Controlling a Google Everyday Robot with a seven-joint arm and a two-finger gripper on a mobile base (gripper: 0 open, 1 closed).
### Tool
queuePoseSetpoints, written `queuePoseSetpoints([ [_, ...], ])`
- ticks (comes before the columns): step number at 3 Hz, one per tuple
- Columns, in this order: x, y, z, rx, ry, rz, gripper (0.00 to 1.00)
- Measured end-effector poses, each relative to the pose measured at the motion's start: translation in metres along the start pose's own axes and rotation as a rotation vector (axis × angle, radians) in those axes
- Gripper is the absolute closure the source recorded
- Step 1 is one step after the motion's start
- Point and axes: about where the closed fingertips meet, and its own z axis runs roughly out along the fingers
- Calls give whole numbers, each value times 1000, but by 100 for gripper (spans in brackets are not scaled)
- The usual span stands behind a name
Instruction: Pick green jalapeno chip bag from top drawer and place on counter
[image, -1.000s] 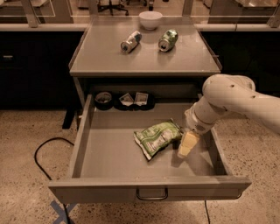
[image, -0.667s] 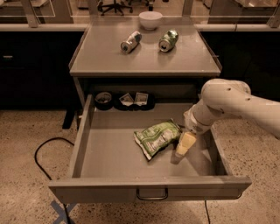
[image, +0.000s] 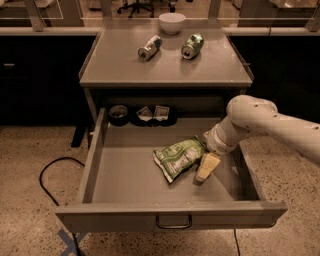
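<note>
The green jalapeno chip bag (image: 178, 156) lies flat on the floor of the open top drawer (image: 125, 175), right of its middle, tilted with one end toward the back right. My gripper (image: 204, 170) is down inside the drawer at the bag's right end, right beside it; the cream arm (image: 260, 122) reaches in from the right. The counter (image: 165, 65) is the grey cabinet top behind and above the drawer.
On the counter lie a silver can (image: 149, 48) and a green soda can (image: 192, 45), with a white bowl (image: 172, 22) at the back edge. Dark small items (image: 119, 113) sit at the drawer's back. A black cable (image: 47, 172) lies on the floor at left.
My arm and gripper have shifted slightly left, closer to the bag's right end. The bag has not moved.
</note>
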Motion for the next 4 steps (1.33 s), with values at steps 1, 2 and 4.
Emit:
queuePoseSetpoints([
  [1,-9,6,16,-57,-29,-58,0],
  [2,-9,6,17,-60,-29,-64,17],
  [4,-9,6,17,-61,-30,-64,64],
])
